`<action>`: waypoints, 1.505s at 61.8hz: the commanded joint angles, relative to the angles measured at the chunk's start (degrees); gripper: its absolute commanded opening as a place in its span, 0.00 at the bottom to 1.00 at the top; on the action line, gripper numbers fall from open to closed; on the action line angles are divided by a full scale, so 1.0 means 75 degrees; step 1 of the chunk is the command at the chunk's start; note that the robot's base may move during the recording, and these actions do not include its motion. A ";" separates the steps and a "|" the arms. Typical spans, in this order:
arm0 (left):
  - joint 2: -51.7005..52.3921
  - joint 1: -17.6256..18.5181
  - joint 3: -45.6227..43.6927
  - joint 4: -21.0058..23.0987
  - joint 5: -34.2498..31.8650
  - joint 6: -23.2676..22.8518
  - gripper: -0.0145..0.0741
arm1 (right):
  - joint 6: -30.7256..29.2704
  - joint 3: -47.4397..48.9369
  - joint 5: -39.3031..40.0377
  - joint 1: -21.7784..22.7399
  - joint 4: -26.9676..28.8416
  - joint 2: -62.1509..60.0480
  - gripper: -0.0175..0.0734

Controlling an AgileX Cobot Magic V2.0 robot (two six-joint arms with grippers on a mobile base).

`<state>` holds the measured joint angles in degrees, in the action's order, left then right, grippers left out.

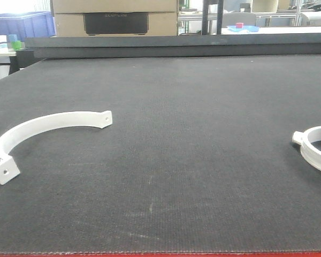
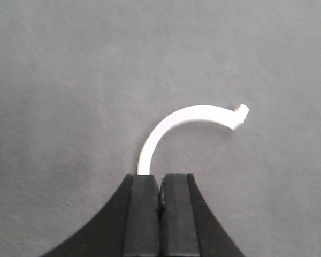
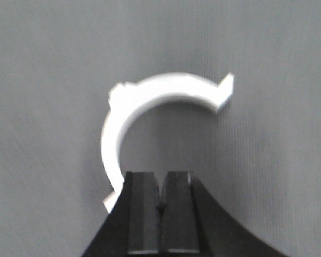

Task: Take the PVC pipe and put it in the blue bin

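Cut off by the right border of the front view, with only its left part visible: the right PVC piece [image 1: 313, 155], a white ring section lying flat on the dark desk [image 1: 176, 160]. Seen more fully from the right wrist [image 3: 150, 91], but blurred there, with the lower end of the curve covered by the black fingers of the right hand [image 3: 160, 179]. Right hand closed, pads pressed together, nothing gripped between them. Impossible to tell from this view whether touching the piece or only above it.

Fully visible in the front view: the left PVC piece [image 1: 43, 121], a thin white half-ring with a small holed tab at each end, flat on the left side of the desk, well apart from the right one. From the left wrist [image 2: 182, 113], only one end shown, the other end hidden behind the left hand [image 2: 159, 179]. Left hand also closed, pads together, holding nothing.

Far behind, beyond the back left corner of the desk: the blue bin [image 1: 21, 24], partly cut by the left border. Inside of the bin hidden from this low angle, so contents impossible to tell. No PVC piece seen in it.
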<state>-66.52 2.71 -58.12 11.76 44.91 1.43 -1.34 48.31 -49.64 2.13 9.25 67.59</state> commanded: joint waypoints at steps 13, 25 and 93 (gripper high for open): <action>-0.0076 0.0040 -0.0067 0.0212 0.0226 -0.0005 0.04 | 0.0973 0.1243 -0.0712 -0.0379 -0.0406 0.1547 0.03; -0.0076 0.0040 -0.0067 0.0212 0.0350 -0.0005 0.04 | 0.2002 0.1478 -0.0638 -0.1302 -0.0712 0.2080 0.03; -0.0090 0.0040 -0.0037 0.0261 0.0116 -0.0005 0.04 | 0.1975 0.1769 -0.0080 -0.1614 -0.0897 0.3940 0.03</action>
<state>-67.24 2.71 -58.12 13.18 47.05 1.43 14.06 61.33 -50.95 -9.92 3.32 96.74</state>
